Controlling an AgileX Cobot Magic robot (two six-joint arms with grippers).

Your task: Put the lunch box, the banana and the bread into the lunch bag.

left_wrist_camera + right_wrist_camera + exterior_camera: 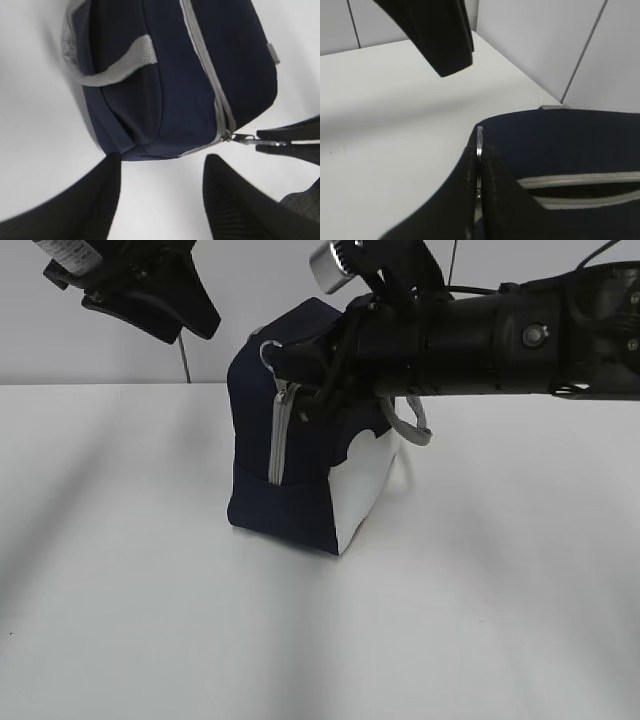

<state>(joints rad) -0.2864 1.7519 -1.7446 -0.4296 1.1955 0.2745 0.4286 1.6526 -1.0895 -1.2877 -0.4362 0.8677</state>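
The lunch bag (300,460) stands upright near the middle of the white worktop (120,620), navy fabric above and a white lower panel on its right side. A grey zipper (282,435) runs down the near-left corner of the bag and over its top. In the left wrist view the zipper looks closed along the stretch that shows; the right wrist view shows a narrow dark gap between its two grey edges on top. A grey strap handle (412,425) hangs at the bag's right side, and another lies across the top in the left wrist view.

The right tool (285,143) reaches in from the right, over the top of the bag to its upper left corner. Its jaws are pressed together and pinch the metal zipper pull (247,139), which sticks out from the end of the zipper at that corner.

The left tool (150,295) hangs in the air at the upper left, above the worktop and apart from the bag. Its fingers (235,205) are spread with nothing between them; beneath them lie bare worktop and the bag's near end.
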